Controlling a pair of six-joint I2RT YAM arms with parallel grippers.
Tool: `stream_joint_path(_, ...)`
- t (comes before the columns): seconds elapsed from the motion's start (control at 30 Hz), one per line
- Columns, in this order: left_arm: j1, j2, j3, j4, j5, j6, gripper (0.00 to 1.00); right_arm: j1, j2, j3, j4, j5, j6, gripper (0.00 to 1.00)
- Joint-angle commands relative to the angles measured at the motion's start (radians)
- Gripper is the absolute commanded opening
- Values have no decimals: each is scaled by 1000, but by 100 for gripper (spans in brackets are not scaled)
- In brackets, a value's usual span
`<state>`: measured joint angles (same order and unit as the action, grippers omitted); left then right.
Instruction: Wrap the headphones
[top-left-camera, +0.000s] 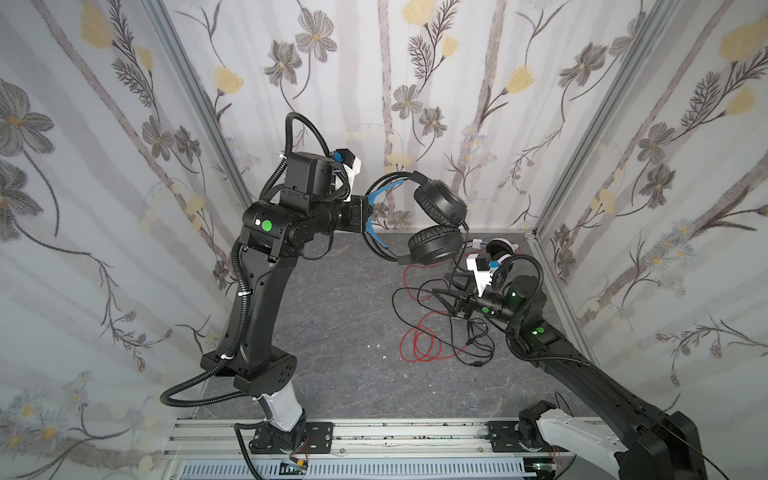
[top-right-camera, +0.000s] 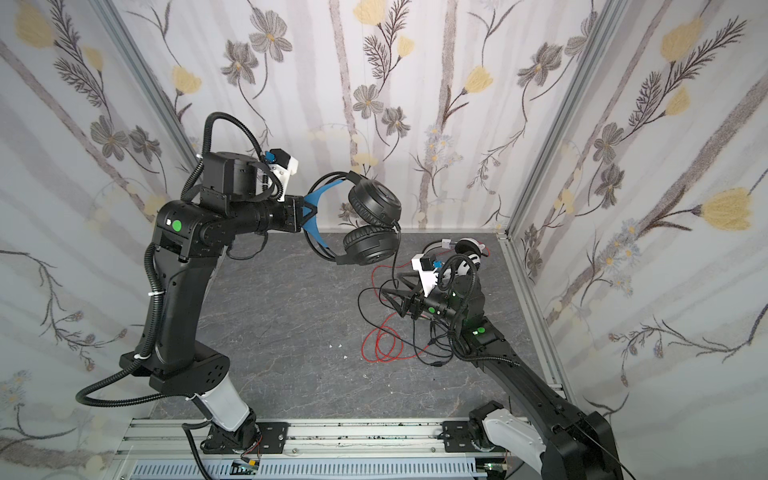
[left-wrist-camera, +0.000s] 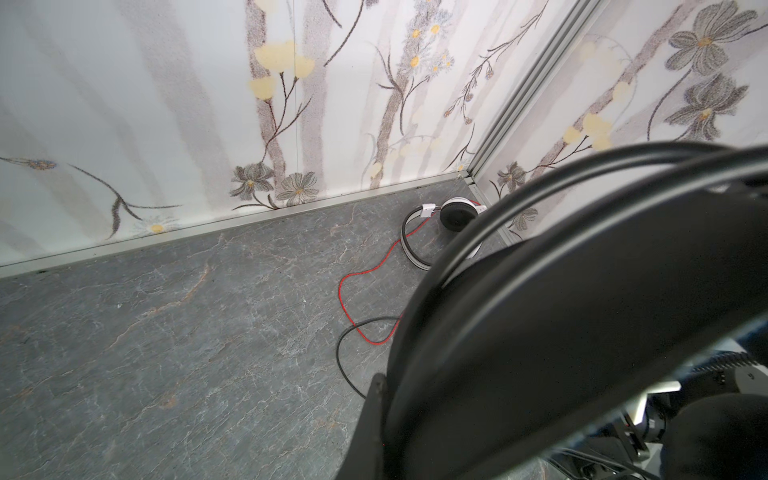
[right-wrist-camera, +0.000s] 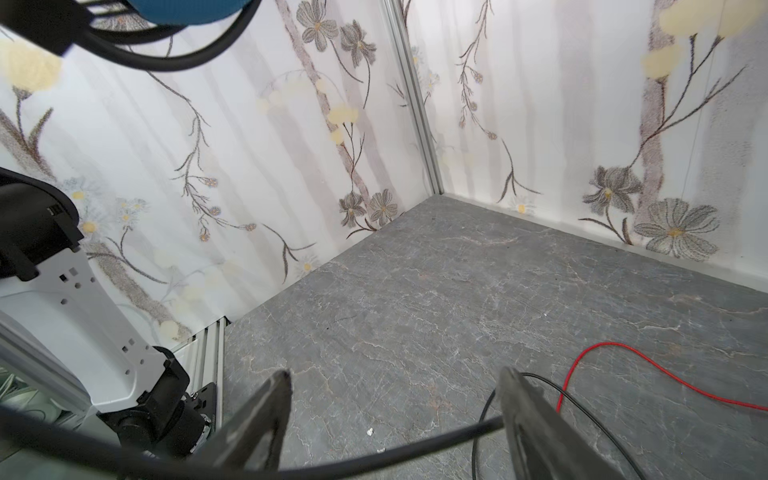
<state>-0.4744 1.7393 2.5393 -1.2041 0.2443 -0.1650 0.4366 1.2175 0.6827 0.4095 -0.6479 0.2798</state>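
Observation:
The black headphones (top-left-camera: 440, 203) (top-right-camera: 374, 205) hang high above the grey table, held by their blue inner headband. My left gripper (top-left-camera: 366, 214) (top-right-camera: 305, 214) is shut on that headband. In the left wrist view the black headband (left-wrist-camera: 582, 291) fills the frame beside one finger (left-wrist-camera: 376, 399). Their black cable (top-right-camera: 397, 257) drops to the table and runs across between the fingers of my right gripper (top-left-camera: 441, 286) (right-wrist-camera: 395, 374), which is open and well above the table. The white headphones (top-left-camera: 498, 249) (left-wrist-camera: 457, 212) lie in the back right corner, their red cable (top-left-camera: 419, 340) (right-wrist-camera: 623, 353) looped on the table.
Flower-patterned walls (top-left-camera: 124, 208) close in the table on three sides. An aluminium rail (top-left-camera: 374, 436) runs along the front. Loose black cable loops (top-left-camera: 478, 336) lie beside the right arm, tangled over the red one. Small white specks (top-left-camera: 378, 345) dot the table's middle.

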Motion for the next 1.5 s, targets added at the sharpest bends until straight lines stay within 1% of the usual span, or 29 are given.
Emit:
stream_joint_path(0.0,1,4,9,79,40,-44,0,1,18,13,87,-18,11,73)
stream_joint_path(0.1,0,6,9,83,46,-48,0,1,21,14,87,-18,8,66)
stream_joint_path(0.17,0,9,7,82,42,-50,0,1,17,15,79,-18,1,57)
stream_joint_path(0.23,1,13,8,80,42,-51,0,1,11,15,68,-12,-13,45)
stream_joint_path(0.33,0,21,8,87,30,-61,0,1,-11,17,20,12,-42,21)
stream_joint_path(0.37,2,22,8,89,24,-65,0,-1,-21,16,1,21,-53,16)
stream_joint_path(0.43,3,28,8,94,4,-70,0,1,-49,17,-44,47,-77,8)
stream_joint_path(0.53,11,36,7,91,-28,-80,0,0,-95,19,-122,99,-116,1)
stream_joint_path(0.6,16,41,7,85,-45,-84,0,0,-120,37,-198,150,-151,0)
stream_joint_path(0.7,21,40,3,78,-86,-79,0,1,-149,58,-329,267,-209,0)
stream_joint_path(0.77,29,39,0,68,-129,-80,0,-1,-170,113,-414,345,-241,0)
stream_joint_path(0.83,39,28,-24,61,-173,-79,0,-1,-196,138,-489,417,-261,0)
stream_joint_path(0.9,48,9,-64,70,-205,-73,0,-3,-224,151,-530,451,-273,0)
stream_joint_path(0.97,55,-17,-118,98,-215,-76,0,-3,-253,150,-550,452,-281,4)
stream_joint_path(1.03,60,-38,-158,129,-197,-81,0,-3,-278,134,-544,426,-287,9)
stream_joint_path(1.1,59,-41,-166,146,-148,-76,0,-2,-309,107,-503,372,-289,13)
stream_joint_path(1.13,56,-42,-164,156,-99,-70,0,-3,-326,91,-470,342,-284,15)
stream_joint_path(1.2,27,-39,-149,169,-18,-36,0,-3,-352,74,-393,291,-257,21)
stream_joint_path(1.23,5,-28,-126,156,-9,-14,0,-5,-358,38,-355,268,-238,23)
stream_joint_path(1.37,-40,29,12,44,-45,21,0,-5,-332,37,-289,206,-206,27)
stream_joint_path(1.43,-55,25,22,42,-62,20,0,-5,-325,40,-285,202,-207,29)
stream_joint_path(1.47,-56,21,20,48,-66,14,0,-7,-325,40,-281,203,-208,32)
